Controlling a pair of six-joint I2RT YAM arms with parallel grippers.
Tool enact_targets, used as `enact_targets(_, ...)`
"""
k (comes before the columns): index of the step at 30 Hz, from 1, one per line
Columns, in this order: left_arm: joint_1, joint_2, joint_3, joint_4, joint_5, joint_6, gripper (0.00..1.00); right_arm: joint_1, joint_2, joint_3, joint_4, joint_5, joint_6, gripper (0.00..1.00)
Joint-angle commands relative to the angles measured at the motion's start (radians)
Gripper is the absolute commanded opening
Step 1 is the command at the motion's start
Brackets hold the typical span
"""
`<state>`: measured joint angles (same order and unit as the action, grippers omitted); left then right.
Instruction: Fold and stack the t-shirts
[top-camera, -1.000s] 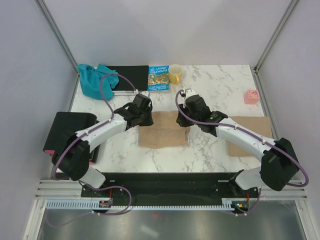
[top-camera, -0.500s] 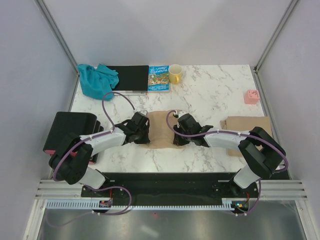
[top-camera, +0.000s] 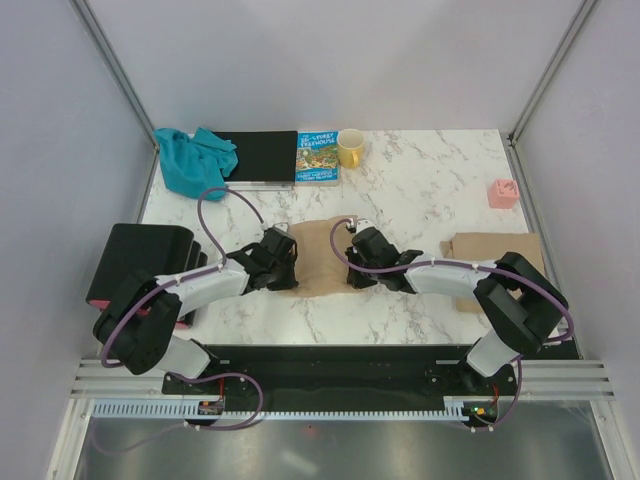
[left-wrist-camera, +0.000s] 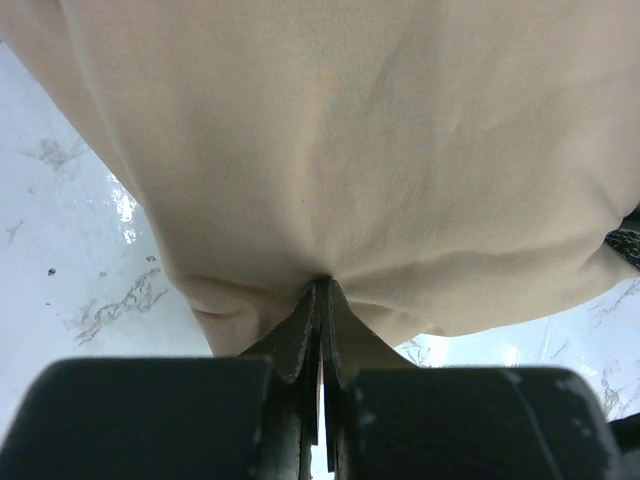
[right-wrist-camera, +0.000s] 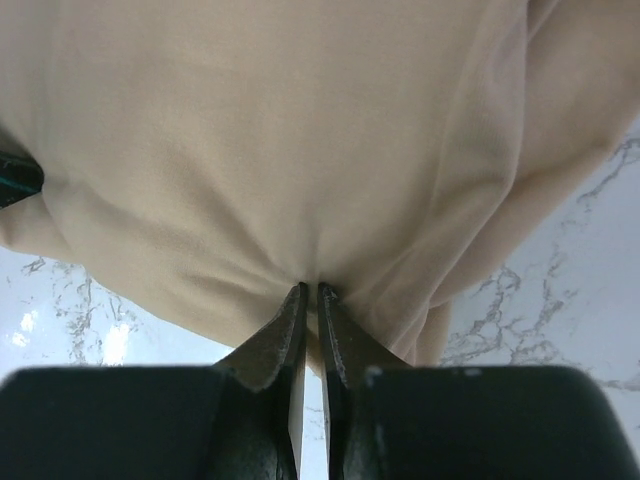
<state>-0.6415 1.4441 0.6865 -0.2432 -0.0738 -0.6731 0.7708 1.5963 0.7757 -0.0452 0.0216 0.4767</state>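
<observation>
The tan t-shirt (left-wrist-camera: 350, 130) runs off the top of both wrist views

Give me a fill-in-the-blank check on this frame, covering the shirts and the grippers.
1. The left gripper and right gripper are both ____ on the middle t-shirt.
2. A second tan t-shirt lies to the ____ of the middle one.
3. The teal cloth lies beside the black board, on its ____ side.
4. The picture book lies between the black board and the yellow ____.
Missing words: shut; right; left; mug.
</observation>
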Motion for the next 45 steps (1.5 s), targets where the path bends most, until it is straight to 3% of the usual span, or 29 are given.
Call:
enact_targets(1,-0.003,-0.001,-0.035,-0.162,-0.083,-0.016,0.02,-0.007,0.011,-0.006,-0.202,0.144,-0.018,0.16)
enact_targets(18,-0.003,-0.034,-0.047,-0.263,-0.132,-0.031,0.02,-0.044,0.01,-0.023,-0.274,0.162,0.019,0.15)
enact_targets(24,-0.001,-0.042,-0.056,-0.284,-0.142,-0.045,0.02,-0.047,-0.062,0.0,-0.355,0.205,0.02,0.17)
enact_targets(31,-0.001,-0.204,-0.012,-0.346,-0.15,-0.059,0.02,-0.059,-0.22,0.057,-0.452,0.27,-0.003,0.2)
enact_targets(35,-0.001,-0.341,0.105,-0.396,-0.193,-0.043,0.19,-0.076,-0.253,0.149,-0.456,0.284,-0.047,0.23)
enact_targets(38,-0.001,-0.344,0.232,-0.396,-0.222,-0.002,0.22,-0.082,-0.205,0.262,-0.437,0.272,-0.081,0.23)
enact_targets(40,0.0,-0.291,0.312,-0.386,-0.253,0.026,0.21,-0.084,-0.132,0.358,-0.397,0.233,-0.108,0.2)
enact_targets(41,0.005,-0.262,0.332,-0.378,-0.279,0.035,0.13,-0.084,-0.101,0.393,-0.391,0.219,-0.113,0.17)
enact_targets(43,0.017,-0.176,0.358,-0.328,-0.279,0.052,0.02,-0.084,-0.009,0.482,-0.345,0.186,-0.125,0.0)
enact_targets(45,0.037,-0.089,0.352,-0.269,-0.261,0.06,0.02,-0.082,0.078,0.54,-0.306,0.147,-0.136,0.0)
